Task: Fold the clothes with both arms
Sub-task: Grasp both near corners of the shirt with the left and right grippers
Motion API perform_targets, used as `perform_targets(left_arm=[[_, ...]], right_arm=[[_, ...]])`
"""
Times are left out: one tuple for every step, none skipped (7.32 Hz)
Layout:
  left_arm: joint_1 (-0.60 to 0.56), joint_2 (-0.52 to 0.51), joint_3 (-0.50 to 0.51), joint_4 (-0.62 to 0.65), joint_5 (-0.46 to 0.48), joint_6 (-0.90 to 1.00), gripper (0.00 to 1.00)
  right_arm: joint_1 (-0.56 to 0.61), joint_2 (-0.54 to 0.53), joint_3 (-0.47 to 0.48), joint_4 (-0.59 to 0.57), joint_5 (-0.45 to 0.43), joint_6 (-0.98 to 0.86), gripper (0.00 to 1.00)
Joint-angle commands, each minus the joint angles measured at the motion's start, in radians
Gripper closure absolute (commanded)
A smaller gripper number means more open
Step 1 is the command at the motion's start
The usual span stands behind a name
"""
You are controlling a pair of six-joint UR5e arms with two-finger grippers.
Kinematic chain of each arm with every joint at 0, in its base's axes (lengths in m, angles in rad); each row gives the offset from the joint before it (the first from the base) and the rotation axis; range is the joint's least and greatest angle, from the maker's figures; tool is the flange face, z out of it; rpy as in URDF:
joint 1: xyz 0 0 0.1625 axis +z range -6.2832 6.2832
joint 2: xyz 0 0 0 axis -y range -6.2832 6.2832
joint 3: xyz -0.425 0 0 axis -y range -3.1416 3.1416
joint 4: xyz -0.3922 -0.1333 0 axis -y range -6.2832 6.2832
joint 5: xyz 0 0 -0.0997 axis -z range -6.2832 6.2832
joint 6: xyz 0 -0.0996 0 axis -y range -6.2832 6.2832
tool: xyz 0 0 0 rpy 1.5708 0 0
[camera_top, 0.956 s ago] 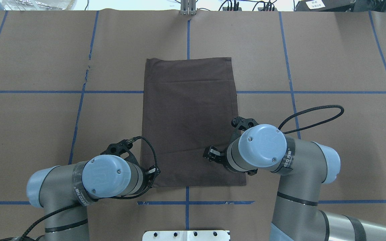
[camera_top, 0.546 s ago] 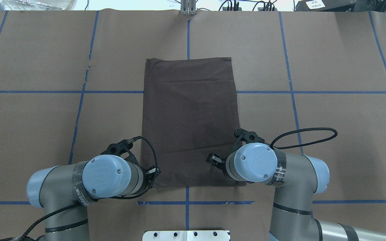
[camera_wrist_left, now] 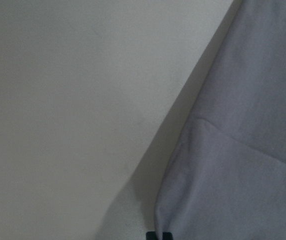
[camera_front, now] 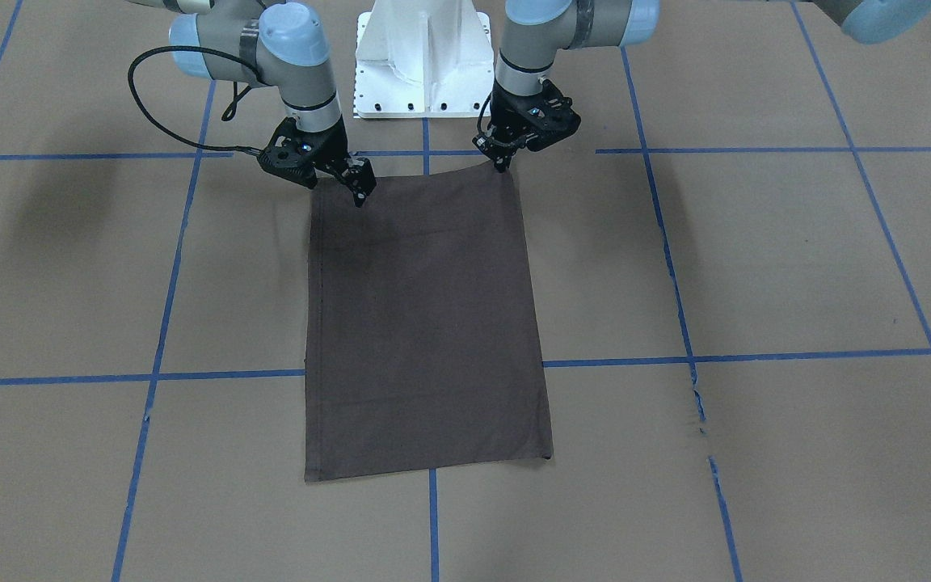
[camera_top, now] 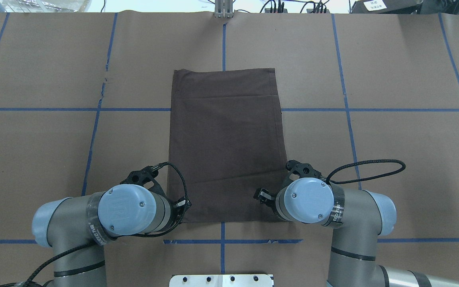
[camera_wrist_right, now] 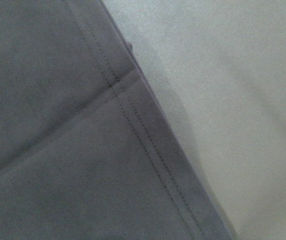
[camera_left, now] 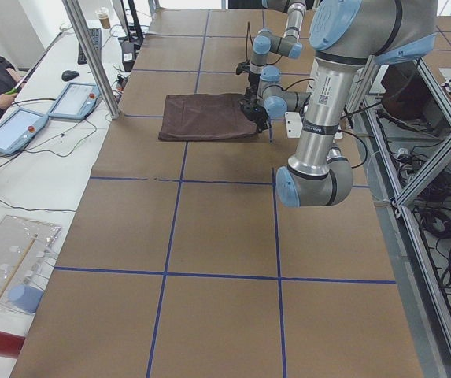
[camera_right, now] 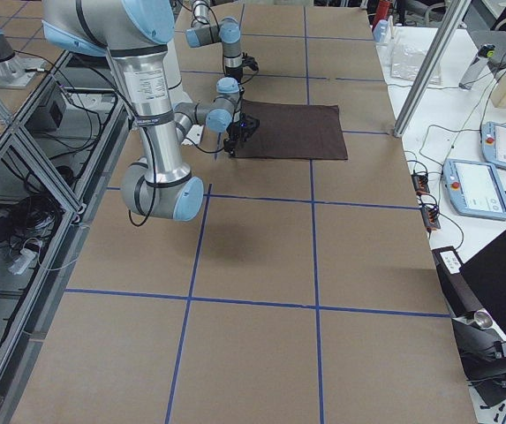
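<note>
At the near hem, pinches one corner of the dark brown T-shirt [camera_front: 425, 323] in the closed fingers of the left gripper [camera_front: 504, 164], with the hem lifted toward the tips. Hangs the right gripper [camera_front: 362, 187] at the other near corner, tips low over the cloth; cannot tell whether parted or closed. Beyond the fingers, lies as a flat rectangle on the paper-covered table [camera_front: 756, 259], far edge past a blue tape line [camera_front: 740, 356].

The T-shirt [camera_top: 225, 143] was thin, matt brown cloth with a stitched hem. The worktop [camera_top: 393, 71] was covered in dull brown paper [camera_top: 34, 59] with blue tape [camera_top: 393, 109] lines. The left arm [camera_top: 76, 255] and right arm [camera_top: 349, 247] were satin grey metal with smooth pale-blue caps.
</note>
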Motion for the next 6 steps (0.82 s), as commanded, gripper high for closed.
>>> perform_targets(left_arm=[[0.000, -0.002, -0.002, 0.000, 0.002, 0.000, 1.00], [0.000, 0.000, -0.002, 0.000, 0.002, 0.000, 1.00], [0.000, 0.000, -0.003, 0.000, 0.002, 0.000, 1.00], [-0.002, 0.000, -0.003, 0.000, 0.002, 0.000, 1.00], [-0.002, 0.000, -0.003, 0.000, 0.002, 0.000, 1.00], [-0.002, 0.000, -0.003, 0.000, 0.002, 0.000, 1.00]], right_arm=[[-0.006, -0.003, -0.001, 0.000, 0.001, 0.000, 0.00], [-0.010, -0.002, -0.001, 0.000, -0.001, 0.000, 0.04], [-0.010, 0.000, -0.001, -0.002, -0.001, 0.000, 0.27], [-0.010, 0.000, -0.001, -0.002, -0.001, 0.000, 0.53], [-0.010, 0.003, -0.001, -0.002, 0.001, 0.000, 0.71], [-0.013, 0.005, -0.003, -0.003, 0.001, 0.000, 0.81]])
